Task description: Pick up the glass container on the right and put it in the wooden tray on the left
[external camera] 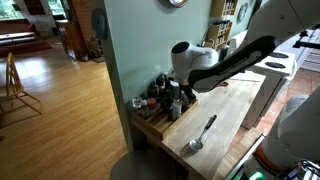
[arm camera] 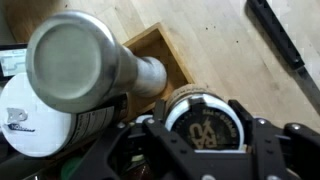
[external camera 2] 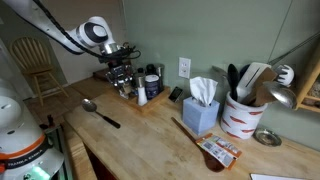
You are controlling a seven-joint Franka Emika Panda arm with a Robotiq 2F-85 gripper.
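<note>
In the wrist view my gripper [arm camera: 205, 140] is shut on the glass container [arm camera: 205, 122], a squat jar with a dark lid and a white rim. The fingers sit on both sides of the jar. It is held at the corner of the wooden tray [arm camera: 152, 42], beside a tall metal shaker [arm camera: 78, 58]. In both exterior views the gripper [external camera: 188, 96] [external camera 2: 122, 72] hangs low over the tray [external camera: 158, 122] [external camera 2: 133, 97], which is crowded with bottles. The jar itself is mostly hidden there by the gripper.
A metal spoon [external camera: 201, 134] [external camera 2: 100, 111] [arm camera: 285, 45] lies on the butcher-block counter beside the tray. A dark jar with a white lid [arm camera: 35, 125] stands next to the shaker. A tissue box [external camera 2: 200, 110] and a utensil crock [external camera 2: 240, 115] stand further along the counter. The wall is close behind the tray.
</note>
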